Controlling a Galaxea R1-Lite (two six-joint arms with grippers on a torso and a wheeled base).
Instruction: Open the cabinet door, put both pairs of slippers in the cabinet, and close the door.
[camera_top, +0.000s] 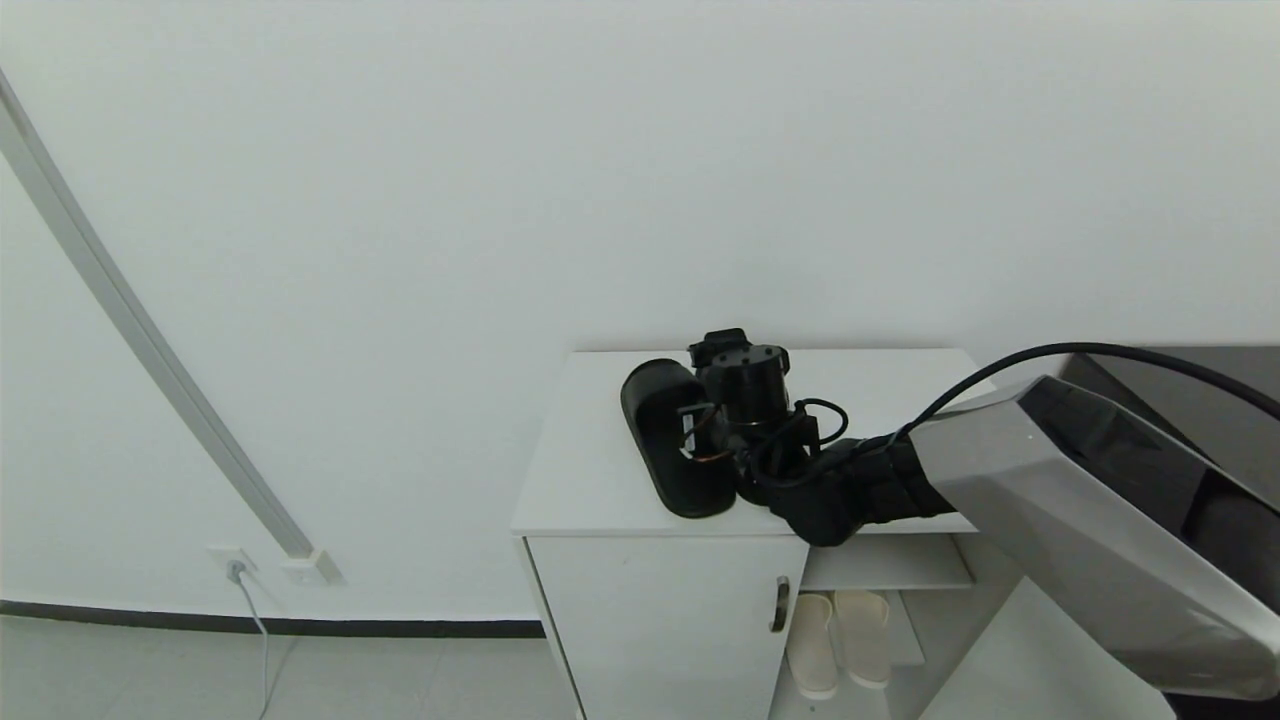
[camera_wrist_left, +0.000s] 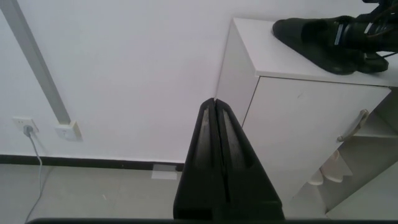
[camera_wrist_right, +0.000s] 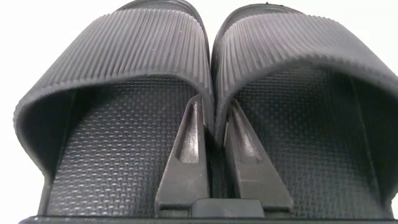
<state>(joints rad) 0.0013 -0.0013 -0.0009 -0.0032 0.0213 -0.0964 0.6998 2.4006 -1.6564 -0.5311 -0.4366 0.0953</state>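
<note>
A pair of black slippers (camera_top: 665, 440) (camera_wrist_left: 317, 34) rests on top of the white cabinet (camera_top: 590, 480), near its front edge. My right gripper (camera_wrist_right: 214, 118) (camera_top: 700, 432) is shut on the black slippers (camera_wrist_right: 149, 68): one finger is inside each slipper, pinching their inner walls together. A pair of beige slippers (camera_top: 838, 640) stands on a lower shelf inside the cabinet, right of the door panel (camera_top: 650, 630) with its dark handle (camera_top: 780, 603). My left gripper (camera_wrist_left: 215, 106) hangs shut and empty, low in the air to the cabinet's left.
The cabinet stands against a white wall. A slanted grey conduit (camera_top: 150, 340) runs down to a wall socket (camera_top: 235, 565) with a plugged cable, left of the cabinet. Open floor lies to the left. A dark surface (camera_top: 1200, 370) borders the cabinet's right.
</note>
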